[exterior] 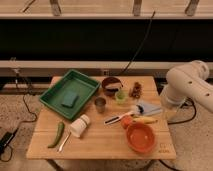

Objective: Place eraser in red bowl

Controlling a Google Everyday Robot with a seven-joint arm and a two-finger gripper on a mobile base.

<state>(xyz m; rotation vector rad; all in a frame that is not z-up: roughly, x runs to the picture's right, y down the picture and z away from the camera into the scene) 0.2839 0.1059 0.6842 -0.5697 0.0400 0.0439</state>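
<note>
— While the tool (169,101) sits at the right edge of the desk (100,144), what lies farthest from it?
— Well to its left is a green tray (50,93) holding a teal sponge (70,100). Nearer the camera lie a green pepper (57,134) and a white cup (80,125) tipped on its side.
— And closer in?
— A metal cup (100,104), then a dark maroon bowl (111,85) with a small green cup (120,96) just beside it, then a black-handled utensil (117,118) lying slantwise.
— Where's the eraser?
— What I take for the eraser (149,107) is the blue-grey block lying flat on the desk, just left of the tool. Its long axis runs roughly left-right, the right end pointing toward the tool and a little nearer the camera.
— The red bowl?
— The red bowl (140,137) stands upright, left of the tool and nearer the camera, apart from the eraser. A yellow-orange stick-shaped thing (146,120) lies between them.
— Tool apart or together?
— I cannot tell; it ends the folded white arm (192,85).
</note>
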